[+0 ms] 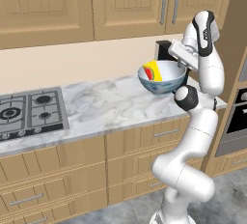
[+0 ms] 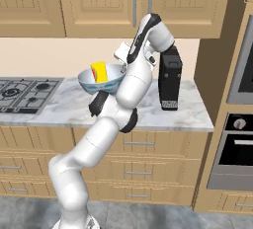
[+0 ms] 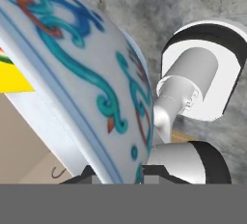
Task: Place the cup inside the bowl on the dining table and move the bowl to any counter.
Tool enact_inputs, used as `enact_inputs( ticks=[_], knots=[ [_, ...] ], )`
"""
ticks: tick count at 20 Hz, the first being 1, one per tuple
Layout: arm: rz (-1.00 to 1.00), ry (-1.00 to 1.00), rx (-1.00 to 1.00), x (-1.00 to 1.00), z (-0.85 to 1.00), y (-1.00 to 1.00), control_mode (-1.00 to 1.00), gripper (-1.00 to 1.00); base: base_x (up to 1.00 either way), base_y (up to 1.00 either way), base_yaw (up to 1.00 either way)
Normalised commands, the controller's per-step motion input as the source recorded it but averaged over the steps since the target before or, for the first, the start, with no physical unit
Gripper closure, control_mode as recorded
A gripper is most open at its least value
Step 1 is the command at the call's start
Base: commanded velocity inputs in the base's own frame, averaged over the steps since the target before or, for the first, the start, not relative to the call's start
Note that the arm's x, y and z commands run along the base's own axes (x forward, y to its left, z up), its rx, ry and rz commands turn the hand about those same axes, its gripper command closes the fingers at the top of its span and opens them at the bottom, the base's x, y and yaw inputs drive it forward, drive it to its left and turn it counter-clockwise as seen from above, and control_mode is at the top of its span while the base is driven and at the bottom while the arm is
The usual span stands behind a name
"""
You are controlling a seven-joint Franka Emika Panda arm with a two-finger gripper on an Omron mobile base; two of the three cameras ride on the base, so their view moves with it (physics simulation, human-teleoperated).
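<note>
Left base view, from the left of the frame: the hob sits at the bench's left end, then a bare stretch of marble, then the bowl held in the air at upper right, seen against the bench's right part but out in front of it. The cup lies tilted inside, red patch showing. The gripper meets the bowl's right rim; the rim is probably the only part thin enough for two fingers, which would explain why the bowl hangs off to one side of the hand.

Right base view has the bowl left of centre, seen against the marble between hob and black coffee machine, cup within.

Hand view shows the bowl's patterned outer wall running down between the finger tips, so the gripper is closed onto the rim. A yellow sliver of cup shows at left edge.

Cup-in-bowl looks done; carrying the bowl forward over the bare marble and lowering it seems what remains, kept level so the cup stays put.
</note>
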Motion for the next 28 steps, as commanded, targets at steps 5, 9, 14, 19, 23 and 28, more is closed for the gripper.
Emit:
enact_inputs(
  ticks=[5, 9, 14, 19, 23, 28],
  knots=[
    [0.00, -0.08, 0.00, 0.00, 0.00, 0.01, -1.00, 1.00, 0.00, 0.00, 0.00],
    [0.00, -0.16, 0.00, -0.04, -0.09, 0.06, -1.00, 1.00, 0.00, 0.00, 0.00],
    [0.00, -0.19, 0.00, -0.03, -0.07, 0.05, -1.00, 1.00, 0.00, 0.00, 0.00],
    [-0.09, -0.09, 0.00, -0.17, 0.00, -0.04, -1.00, 1.00, 0.00, 0.00, 0.00],
    [-0.21, -0.09, 0.05, -0.43, 0.00, -0.24, -1.00, 1.00, 0.00, 0.00, 0.00],
    [-0.24, -0.19, 0.04, -0.27, 0.00, -0.03, -1.00, 1.00, 0.00, 0.00, 0.00]
  ],
)
